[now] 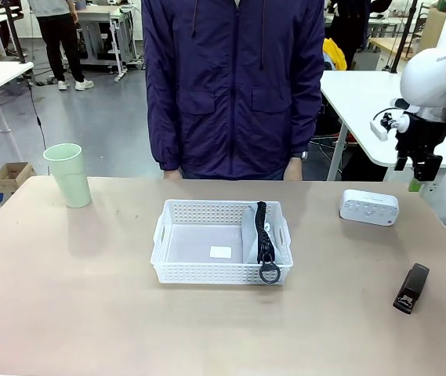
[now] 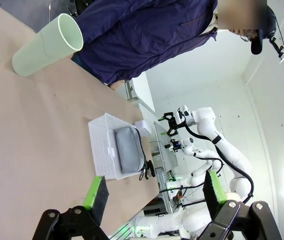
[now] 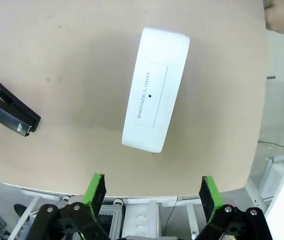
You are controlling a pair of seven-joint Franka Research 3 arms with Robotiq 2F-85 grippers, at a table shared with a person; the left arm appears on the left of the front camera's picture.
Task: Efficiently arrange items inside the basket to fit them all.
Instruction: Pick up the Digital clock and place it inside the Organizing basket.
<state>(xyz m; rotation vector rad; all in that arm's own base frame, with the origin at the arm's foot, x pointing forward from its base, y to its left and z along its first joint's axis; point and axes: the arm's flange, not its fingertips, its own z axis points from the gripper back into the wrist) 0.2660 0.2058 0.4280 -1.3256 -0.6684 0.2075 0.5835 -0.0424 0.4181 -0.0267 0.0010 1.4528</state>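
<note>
With the grey pouch (image 1: 251,229) stood on edge at the basket's (image 1: 207,272) 3 o'clock end, seemingly to spare room, I hover my spread right tool (image 3: 150,187) over the white box (image 3: 155,90) at 2 o'clock, left tool (image 2: 154,192) also spread; stapler (image 1: 411,287) at 4, cup (image 1: 69,175) at 10, outside.

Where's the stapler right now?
Front view: the stapler lies on the table at its right side, outside the basket and nearer the robot than the white box.
</note>
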